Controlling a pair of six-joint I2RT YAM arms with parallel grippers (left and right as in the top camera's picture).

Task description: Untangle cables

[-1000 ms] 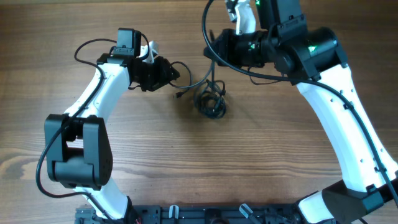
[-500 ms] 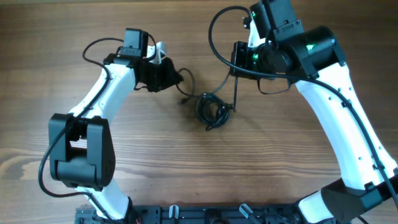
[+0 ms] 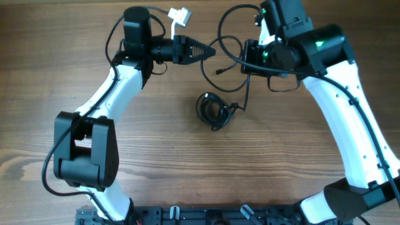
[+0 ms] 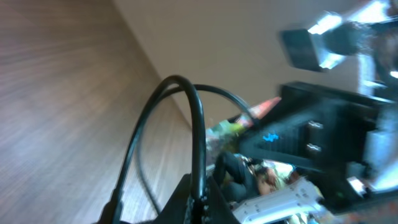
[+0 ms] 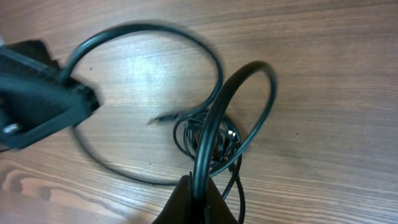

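Left gripper [image 3: 211,50], at twelve o'clock, and right gripper [image 3: 247,59], at one, each pinch a cable [image 5: 217,101]; knotted bundle [image 3: 214,111] at centre.

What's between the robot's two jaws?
A curved loop of black cable with a loose plug end arcs between the left jaws and the right jaws. The overhead view shows it best, and the right wrist view shows it too.

I see a worktop [image 3: 156,150] of pale brown wood, plainly grained, with a soft satin sheen where light hits. The cables [image 3: 214,111] have smooth black plastic jackets, faintly glossy. My arm shells [image 3: 119,94] are glossy white plastic, and the left tool [image 3: 206,50] looks like matt black plastic.
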